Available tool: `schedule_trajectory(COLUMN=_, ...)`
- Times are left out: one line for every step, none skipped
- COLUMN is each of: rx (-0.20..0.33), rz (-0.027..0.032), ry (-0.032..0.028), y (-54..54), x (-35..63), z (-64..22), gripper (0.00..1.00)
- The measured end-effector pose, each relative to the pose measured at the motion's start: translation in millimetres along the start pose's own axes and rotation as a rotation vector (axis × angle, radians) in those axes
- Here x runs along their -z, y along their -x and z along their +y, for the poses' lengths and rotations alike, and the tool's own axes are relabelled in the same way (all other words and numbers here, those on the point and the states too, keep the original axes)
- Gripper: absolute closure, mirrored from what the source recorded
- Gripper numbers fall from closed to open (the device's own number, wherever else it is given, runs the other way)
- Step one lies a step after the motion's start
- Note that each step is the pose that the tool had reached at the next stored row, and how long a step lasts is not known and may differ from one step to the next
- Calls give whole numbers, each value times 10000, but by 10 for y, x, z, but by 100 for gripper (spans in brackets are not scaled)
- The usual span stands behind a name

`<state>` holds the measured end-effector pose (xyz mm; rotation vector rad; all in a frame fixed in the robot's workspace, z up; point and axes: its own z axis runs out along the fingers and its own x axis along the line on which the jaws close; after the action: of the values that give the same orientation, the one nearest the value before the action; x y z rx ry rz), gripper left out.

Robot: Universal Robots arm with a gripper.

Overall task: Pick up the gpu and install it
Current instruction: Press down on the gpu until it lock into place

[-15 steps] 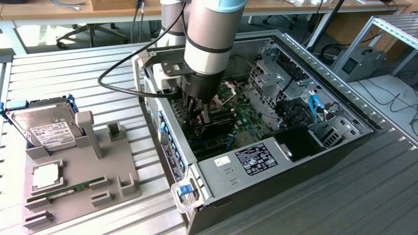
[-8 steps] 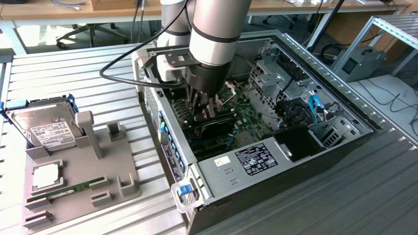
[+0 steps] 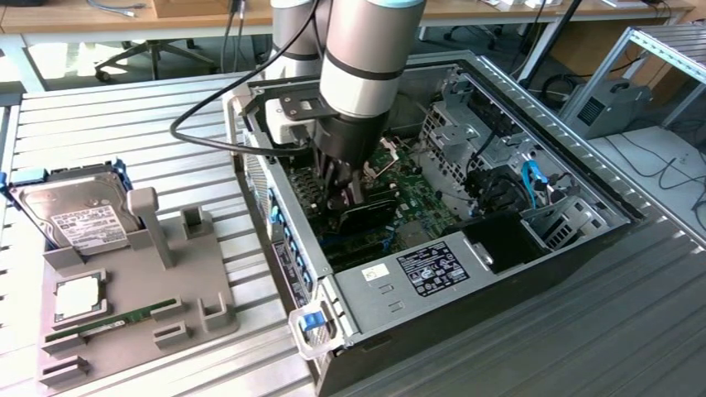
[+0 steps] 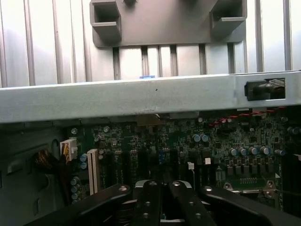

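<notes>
1 robot arm reaches down into the open computer case. Its gripper is squeezed all the way shut, with the fingers pressed close together. Right under the gripper sits the gpu, a flat black card standing on its edge on the green board. Its long side runs across the case, from the near wall toward the drive cages. I cannot tell if the gripper has hold of it. Well away from the gripper, outside the case, a gray holder carries a silver hard drive and a slim green memory stick.
</notes>
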<state>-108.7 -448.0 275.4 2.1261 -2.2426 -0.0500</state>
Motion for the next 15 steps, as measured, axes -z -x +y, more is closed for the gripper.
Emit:
schedule_trajectory(rx=0, rz=6, ry=5, y=0, x=-18, z=-1, gripper=89)
schedule_trajectory(rx=-1, rz=6, ry=6, y=0, x=-33, z=-1, gripper=89)
schedule_trajectory(rx=0, rz=9, ry=8, y=-1, x=-45, z=-2, gripper=89)
schedule_trajectory(rx=1, rz=9, ry=9, y=0, x=-56, z=-1, gripper=89)
schedule_trajectory(rx=0, rz=12, ry=10, y=0, x=-67, z=0, gripper=89)
schedule_trajectory(rx=-1, rz=11, ry=8, y=0, x=-75, z=0, gripper=89)
schedule_trajectory(rx=0, rz=7, ry=6, y=0, x=-84, z=0, gripper=89)
schedule_trajectory(rx=0, rz=4, ry=5, y=0, x=-87, z=-1, gripper=89)
schedule_trajectory(rx=0, rz=3, ry=4, y=1, x=-88, z=-1, gripper=89)
schedule_trajectory(rx=0, rz=3, ry=4, y=1, x=-88, z=-1, gripper=89)
schedule_trajectory(rx=-1, rz=3, ry=4, y=1, x=-88, z=-1, gripper=89)
schedule_trajectory(rx=-1, rz=3, ry=4, y=1, x=-88, z=-1, gripper=89)
schedule_trajectory(rx=0, rz=3, ry=4, y=1, x=-87, z=-1, gripper=89)
schedule_trajectory(rx=0, rz=2, ry=4, y=1, x=-87, z=-1, gripper=89)
schedule_trajectory(rx=0, rz=1, ry=3, y=1, x=-87, z=-2, gripper=89)
